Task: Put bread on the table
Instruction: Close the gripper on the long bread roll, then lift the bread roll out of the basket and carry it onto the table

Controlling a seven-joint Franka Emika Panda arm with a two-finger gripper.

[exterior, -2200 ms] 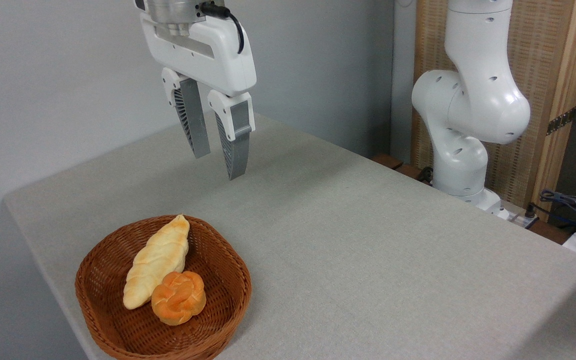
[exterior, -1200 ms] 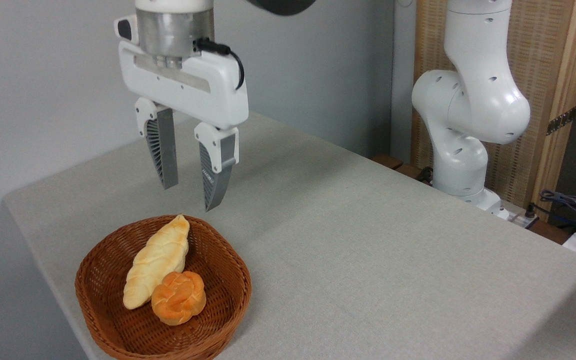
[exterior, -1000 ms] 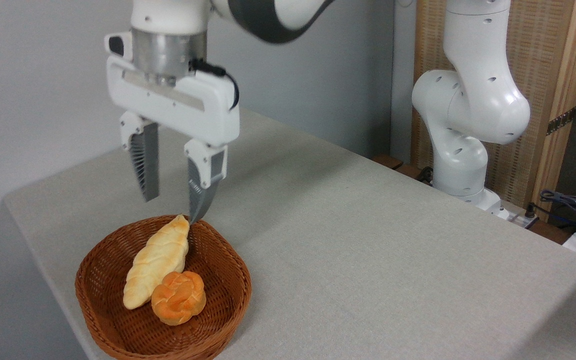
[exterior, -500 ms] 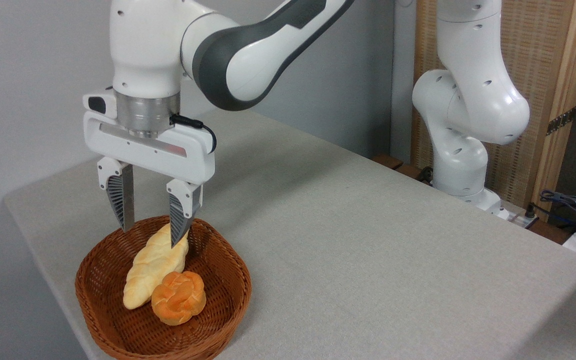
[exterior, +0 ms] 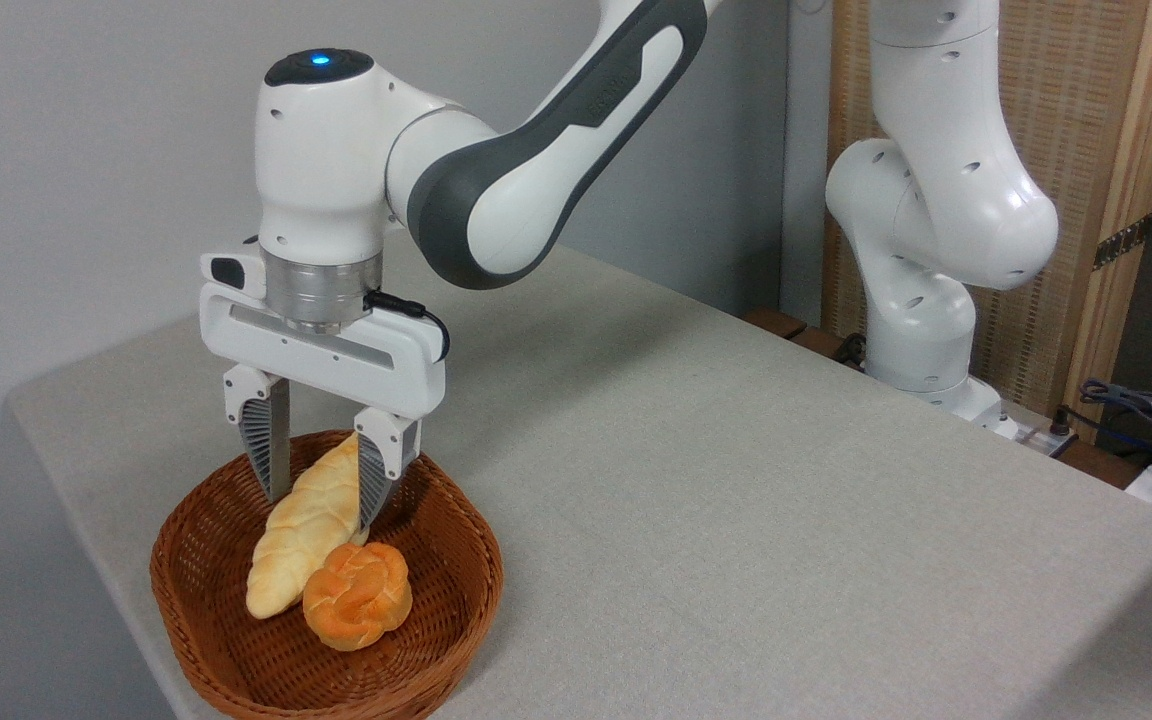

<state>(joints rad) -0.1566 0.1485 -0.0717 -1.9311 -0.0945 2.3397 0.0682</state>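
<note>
**Q:** How far along is the job of getting the bread onto the bench?

**A:** Early, by my reading. The bread (exterior: 308, 525) lies inside a brown wicker basket (exterior: 436, 630), not on the bench (exterior: 736, 520). The gripper (exterior: 321, 497) hangs directly over the loaf's upper part with its fingers apart, one on each side of the loaf. I cannot tell whether the fingers (exterior: 266, 455) touch the crust; nothing is clamped. Closing, lifting, carrying clear of the basket and setting down are all left to do.

**Q:** Where is everything relative to the gripper?

**A:** The loaf runs from between the fingers down and toward the camera, its lower end well below the fingertips. A small round orange roll (exterior: 357, 595) sits just below the gripper, touching the loaf's lower right side. Open bench stretches away to the right in the picture, which looks the likely place to set the loaf down.

**Q:** What does the bread look like?

**A:** It is long and slim, pale golden, with a braided surface of soft diagonal ridges and pointed ends. It lies slanted in the basket, its upper end resting near the far rim. It is about twice the length of the roll.
</note>
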